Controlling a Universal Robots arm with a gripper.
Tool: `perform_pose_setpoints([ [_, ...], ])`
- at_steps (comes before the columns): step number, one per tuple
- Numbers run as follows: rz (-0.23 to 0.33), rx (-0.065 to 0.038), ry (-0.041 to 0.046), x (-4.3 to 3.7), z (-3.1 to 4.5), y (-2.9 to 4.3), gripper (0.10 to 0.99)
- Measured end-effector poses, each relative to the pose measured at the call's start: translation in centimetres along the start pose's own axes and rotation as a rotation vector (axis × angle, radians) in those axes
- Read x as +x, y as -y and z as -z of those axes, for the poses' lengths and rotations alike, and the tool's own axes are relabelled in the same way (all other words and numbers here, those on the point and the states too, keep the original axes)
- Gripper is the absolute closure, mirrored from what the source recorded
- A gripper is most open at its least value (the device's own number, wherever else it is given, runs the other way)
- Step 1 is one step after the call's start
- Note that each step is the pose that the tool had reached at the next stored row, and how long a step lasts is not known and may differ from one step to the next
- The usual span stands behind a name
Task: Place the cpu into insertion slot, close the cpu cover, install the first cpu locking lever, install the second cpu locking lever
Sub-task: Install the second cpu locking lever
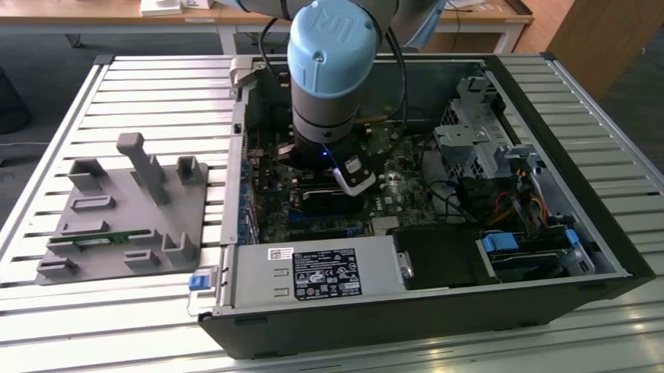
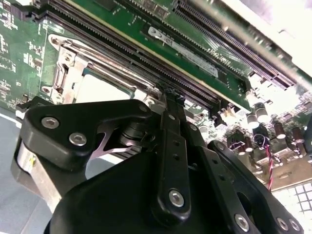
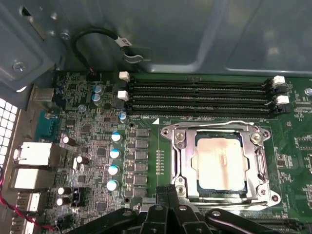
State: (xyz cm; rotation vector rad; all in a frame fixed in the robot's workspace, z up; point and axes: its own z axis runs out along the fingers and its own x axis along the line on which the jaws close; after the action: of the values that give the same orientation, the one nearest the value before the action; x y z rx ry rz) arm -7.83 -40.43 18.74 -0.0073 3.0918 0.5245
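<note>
Arm is down inside the open PC case [image 1: 581,256], gripper [image 3: 168,192] right at the edge of the insertion slot [image 3: 219,163] on the green motherboard [image 3: 97,146]. The cpu [image 3: 219,162] is seated in the slot with the cpu cover [image 3: 182,161] lying flat around it, silver top showing through the cut-out; both also show in the second wrist view, just past the fingers [image 2: 168,105]. Fingers look pinched together with nothing seen between them; a locking lever wire [image 3: 209,123] runs along the cover's side nearest the four long memory slots [image 3: 200,95].
</note>
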Motion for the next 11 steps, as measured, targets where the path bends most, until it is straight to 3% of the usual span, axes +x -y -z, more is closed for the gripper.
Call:
perform_pose_setpoints([
  [5,0.0,-0.002,0.0002,0.0,0.1,-0.06,0.98],
  [11,0.0,-0.002,0.0003,-0.01,1.17,-0.43,0.98],
])
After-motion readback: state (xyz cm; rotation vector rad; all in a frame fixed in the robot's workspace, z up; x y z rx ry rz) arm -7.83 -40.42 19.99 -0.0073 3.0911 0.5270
